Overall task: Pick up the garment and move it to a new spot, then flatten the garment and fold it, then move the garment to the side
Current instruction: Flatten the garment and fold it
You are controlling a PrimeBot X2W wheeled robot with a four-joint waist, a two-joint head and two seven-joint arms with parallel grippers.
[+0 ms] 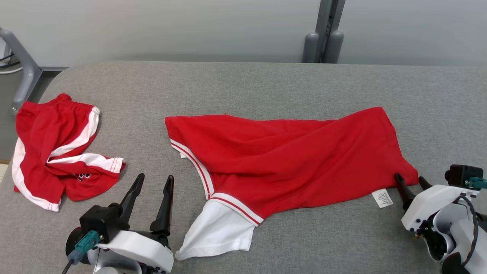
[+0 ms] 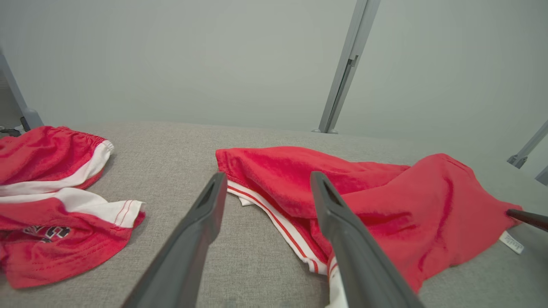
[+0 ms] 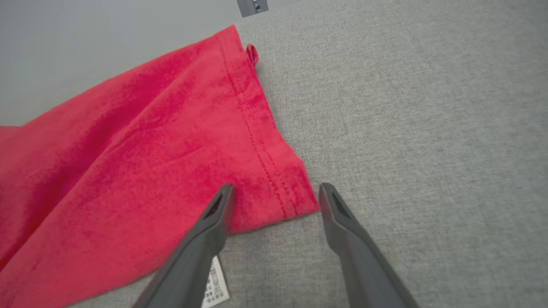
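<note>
Shows, from the head, a red T-shirt (image 1: 289,163) rumpled across the middle of the grey table (image 1: 266,83), red shorts (image 1: 57,144) well apart at its left; from the left wrist, the left gripper (image 2: 269,175) spread above the striped trim; from the right wrist, the right gripper (image 3: 276,187) spread either side of the hem corner.

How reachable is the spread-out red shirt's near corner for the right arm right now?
Probably yes: the open right gripper straddles a corner of the red shirt lying on the table, and nothing blocks it.
</note>
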